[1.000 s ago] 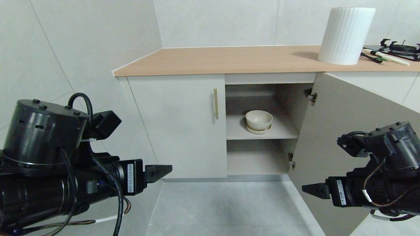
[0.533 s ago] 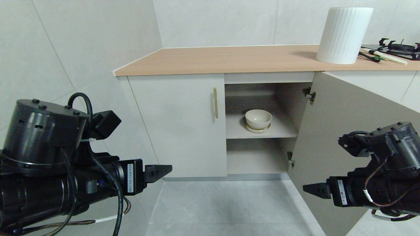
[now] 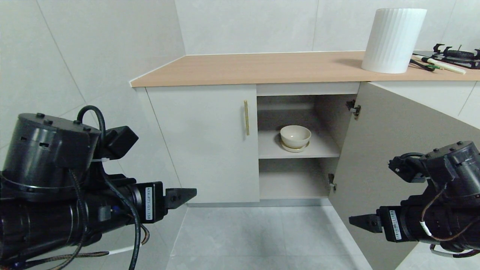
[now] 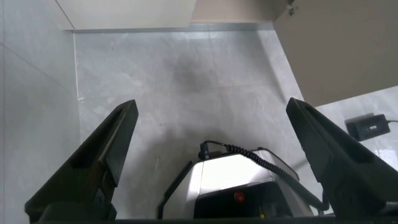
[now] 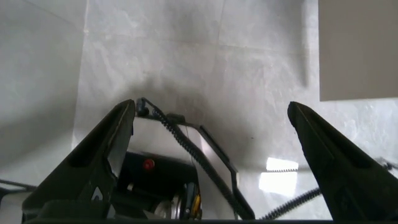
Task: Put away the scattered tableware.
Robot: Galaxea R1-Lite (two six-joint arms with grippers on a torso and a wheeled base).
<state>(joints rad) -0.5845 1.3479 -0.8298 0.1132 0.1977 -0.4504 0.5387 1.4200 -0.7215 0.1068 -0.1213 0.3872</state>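
A cream bowl (image 3: 295, 136) sits on a small plate (image 3: 295, 148) on the upper shelf inside the open cabinet (image 3: 296, 146). My left gripper (image 3: 186, 195) hangs low at the left, well in front of the closed cabinet door, and in the left wrist view its fingers (image 4: 96, 165) stand wide apart over the floor, holding nothing. My right gripper (image 3: 360, 221) hangs low at the right, in front of the open door (image 3: 378, 150). The right wrist view shows its fingers (image 5: 99, 158) spread wide and empty.
A ribbed white cylinder (image 3: 393, 39) stands on the wooden countertop (image 3: 255, 69), with utensils (image 3: 437, 64) and a stove grate (image 3: 457, 54) beyond it at the far right. The left cabinet door has a brass handle (image 3: 246, 117). Grey tiled floor (image 3: 258, 236) lies below.
The right arm has barely moved. The head view shifted slightly a second ago; the bowl and cabinet have stayed put.
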